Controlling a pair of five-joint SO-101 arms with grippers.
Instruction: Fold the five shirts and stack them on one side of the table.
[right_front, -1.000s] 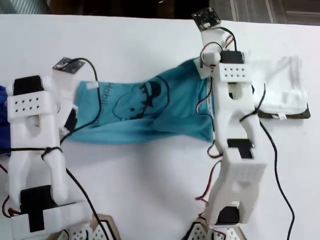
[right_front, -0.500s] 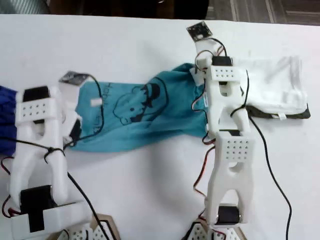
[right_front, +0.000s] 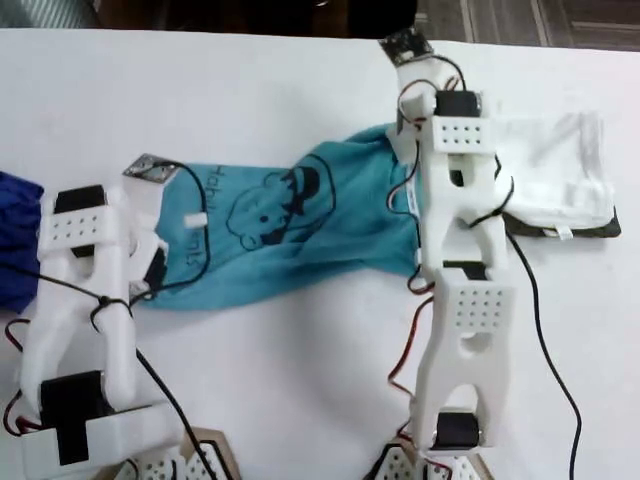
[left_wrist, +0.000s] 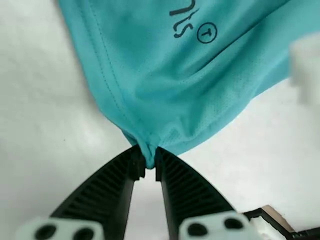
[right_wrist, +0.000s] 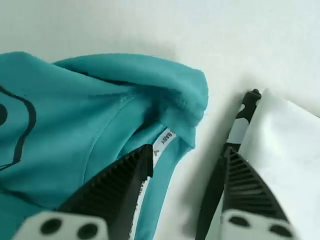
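A teal shirt of thin fabric, printed with a dark cartoon face and lettering, lies stretched lengthwise across the white table. The white plastic left arm has its front end at the shirt's lettered end. The white plastic right arm lies over the opposite end. Just beyond the right arm, a folded white garment rests on a flat dark one. A dark blue cloth lies beside the left arm at the table's edge.

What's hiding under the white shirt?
Under the white shirt a flat dark garment pokes out along one edge. The shirt covers the rest.
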